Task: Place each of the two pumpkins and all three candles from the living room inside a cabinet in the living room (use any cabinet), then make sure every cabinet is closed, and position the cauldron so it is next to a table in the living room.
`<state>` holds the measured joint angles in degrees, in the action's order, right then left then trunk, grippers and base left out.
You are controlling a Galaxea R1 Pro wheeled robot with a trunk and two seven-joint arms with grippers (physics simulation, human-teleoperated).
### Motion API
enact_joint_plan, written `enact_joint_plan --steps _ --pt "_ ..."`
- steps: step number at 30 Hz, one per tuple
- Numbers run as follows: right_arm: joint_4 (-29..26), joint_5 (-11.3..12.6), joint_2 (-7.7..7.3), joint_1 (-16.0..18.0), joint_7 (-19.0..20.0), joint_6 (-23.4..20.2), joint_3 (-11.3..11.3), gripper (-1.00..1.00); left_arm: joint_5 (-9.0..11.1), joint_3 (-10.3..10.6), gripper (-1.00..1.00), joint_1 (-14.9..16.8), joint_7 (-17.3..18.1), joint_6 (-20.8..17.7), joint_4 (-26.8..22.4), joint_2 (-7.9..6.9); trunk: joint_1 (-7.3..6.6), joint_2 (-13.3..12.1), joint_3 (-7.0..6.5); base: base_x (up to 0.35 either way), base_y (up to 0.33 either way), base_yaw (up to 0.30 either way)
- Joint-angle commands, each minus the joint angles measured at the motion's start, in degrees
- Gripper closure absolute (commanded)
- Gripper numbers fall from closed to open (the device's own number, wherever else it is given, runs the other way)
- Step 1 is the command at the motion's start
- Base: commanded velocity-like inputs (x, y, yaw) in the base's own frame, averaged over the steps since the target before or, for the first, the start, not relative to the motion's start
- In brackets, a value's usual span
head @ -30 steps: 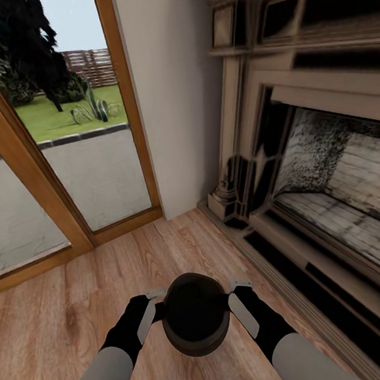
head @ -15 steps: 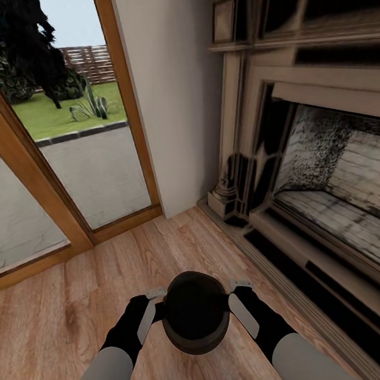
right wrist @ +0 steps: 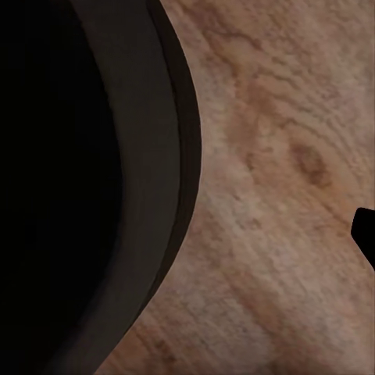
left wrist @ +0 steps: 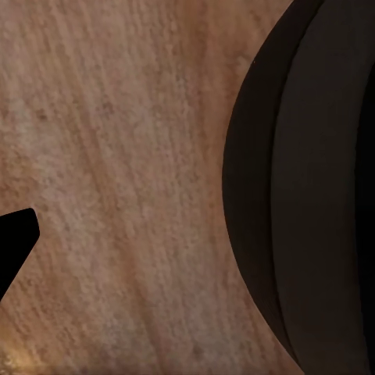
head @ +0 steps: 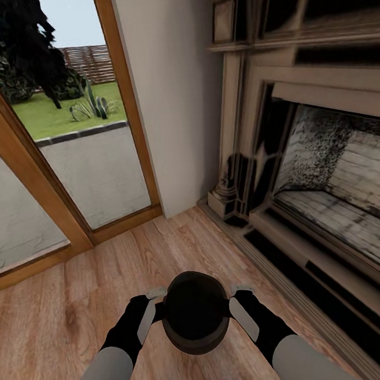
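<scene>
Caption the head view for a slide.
Both grippers flank the black cauldron above the wooden floor, fireplace at right.

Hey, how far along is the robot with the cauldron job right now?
In hand: the cauldron sits between the left gripper and right gripper, one on each side, above the wood floor beside the fireplace. Whether the fingers are pressing it cannot be told. Left: no table is in view here, so the cauldron is not yet placed next to one. The pumpkins, candles and cabinets cannot be judged from these views.

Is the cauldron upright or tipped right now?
Upright: the cauldron has its wide mouth facing up toward the head camera, held between the left gripper and right gripper.
</scene>
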<state>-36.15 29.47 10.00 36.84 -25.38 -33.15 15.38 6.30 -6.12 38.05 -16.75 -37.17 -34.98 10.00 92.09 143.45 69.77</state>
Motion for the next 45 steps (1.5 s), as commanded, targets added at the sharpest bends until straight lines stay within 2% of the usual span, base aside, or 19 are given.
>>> enact_joint_plan --steps 1,3,8,17,26,39,40,45 --pt "0.01 -0.01 0.00 0.00 -0.01 0.01 0.00 -1.00 -0.06 -0.01 -1.00 0.00 -0.03 -0.01 0.00 0.00 0.00 0.00 0.00 0.000 0.000 0.000" --pt "0.02 -0.03 0.00 0.01 -0.02 0.01 0.00 -1.00 -0.06 -0.02 -1.00 0.00 -0.03 -0.01 0.00 0.00 0.00 0.00 0.00 0.000 0.000 0.000" --pt "0.03 -0.10 0.00 0.00 -0.02 0.01 0.00 -1.00 -0.06 0.00 -1.00 0.00 -0.03 -0.01 0.00 0.00 0.13 0.07 1.11 0.000 0.000 0.000" --pt "0.03 -0.11 0.00 0.02 -0.02 0.01 0.00 -1.00 -0.06 0.05 -1.00 -0.01 -0.03 -0.01 0.00 0.00 0.13 0.07 1.11 0.000 0.000 0.000" --pt "0.03 -0.11 0.00 0.02 -0.02 0.01 0.00 -1.00 -0.06 0.06 -1.00 0.00 -0.03 -0.01 0.02 0.00 0.36 0.19 3.10 0.000 0.000 0.000" --pt "0.08 -0.11 0.00 0.01 -0.02 0.01 0.00 -1.00 -0.06 0.06 -1.00 -0.02 -0.03 -0.01 0.03 0.00 0.44 0.23 3.77 0.000 0.000 0.000" --pt "0.08 -0.11 0.00 0.00 -0.02 0.01 0.00 1.00 -0.06 0.06 -1.00 -0.03 -0.03 -0.01 0.02 0.00 0.44 0.23 3.77 0.000 0.000 0.000" --pt "0.08 -0.11 0.00 0.00 -0.02 0.02 -0.04 1.00 -0.06 0.06 -1.00 -0.02 -0.03 -0.01 0.07 0.00 0.44 0.23 3.77 0.000 0.000 0.000"
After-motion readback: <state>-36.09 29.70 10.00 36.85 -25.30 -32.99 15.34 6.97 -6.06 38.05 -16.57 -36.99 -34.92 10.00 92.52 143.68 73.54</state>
